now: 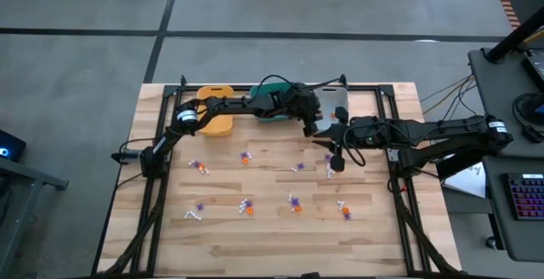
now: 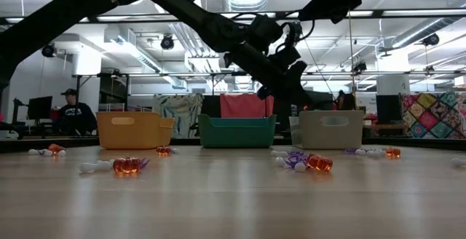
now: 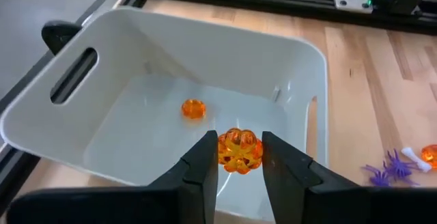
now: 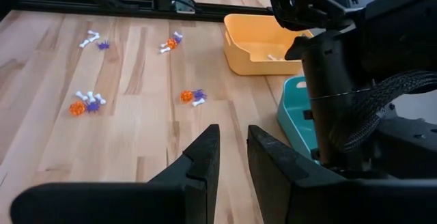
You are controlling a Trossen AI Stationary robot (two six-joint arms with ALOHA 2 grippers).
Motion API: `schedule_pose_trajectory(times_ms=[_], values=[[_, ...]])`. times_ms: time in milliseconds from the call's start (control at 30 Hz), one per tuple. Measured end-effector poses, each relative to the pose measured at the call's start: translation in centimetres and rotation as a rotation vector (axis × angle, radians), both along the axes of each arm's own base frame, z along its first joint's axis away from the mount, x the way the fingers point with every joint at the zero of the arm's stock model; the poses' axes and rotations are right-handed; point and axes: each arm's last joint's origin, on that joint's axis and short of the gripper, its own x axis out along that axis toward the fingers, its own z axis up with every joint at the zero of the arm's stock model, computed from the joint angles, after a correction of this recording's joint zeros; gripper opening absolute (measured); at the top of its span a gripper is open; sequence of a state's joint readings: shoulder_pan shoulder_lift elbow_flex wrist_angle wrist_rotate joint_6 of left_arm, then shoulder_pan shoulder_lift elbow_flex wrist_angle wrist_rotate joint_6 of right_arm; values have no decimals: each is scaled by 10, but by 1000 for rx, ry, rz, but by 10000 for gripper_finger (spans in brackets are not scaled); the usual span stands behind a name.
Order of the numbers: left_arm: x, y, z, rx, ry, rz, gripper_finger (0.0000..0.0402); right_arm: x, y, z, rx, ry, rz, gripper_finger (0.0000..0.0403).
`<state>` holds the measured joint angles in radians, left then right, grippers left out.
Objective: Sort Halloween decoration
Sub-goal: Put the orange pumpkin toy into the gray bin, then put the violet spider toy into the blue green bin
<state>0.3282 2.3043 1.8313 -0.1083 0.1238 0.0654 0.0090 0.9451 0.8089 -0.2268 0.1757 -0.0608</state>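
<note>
High view: left gripper reaches across the back of the table over the grey bin; right gripper hangs just in front of that bin; Halloween decoration lies scattered in small clusters over the table's middle and front, with bare wood between clusters and along the front edge. Low view: yellow bin, teal bin and grey bin stand in a row at the back; trinkets lie flat in front of them. Left wrist view: an orange pumpkin sits between the fingers, round, no clear long axis; whether it is clamped or freed cannot be told; a second orange piece lies on the bin floor. Right wrist view: fingers stand slightly apart, nothing between them; trinkets lie well ahead on open wood.
</note>
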Motion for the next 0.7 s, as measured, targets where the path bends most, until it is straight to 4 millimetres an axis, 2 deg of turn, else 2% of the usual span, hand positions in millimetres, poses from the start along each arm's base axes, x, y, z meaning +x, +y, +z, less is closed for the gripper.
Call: schedule_pose_trajectory(times_ms=[700], values=[[-1, 0, -1, -44, 4, 27, 127, 0, 0, 0, 15, -3, -8, 68]])
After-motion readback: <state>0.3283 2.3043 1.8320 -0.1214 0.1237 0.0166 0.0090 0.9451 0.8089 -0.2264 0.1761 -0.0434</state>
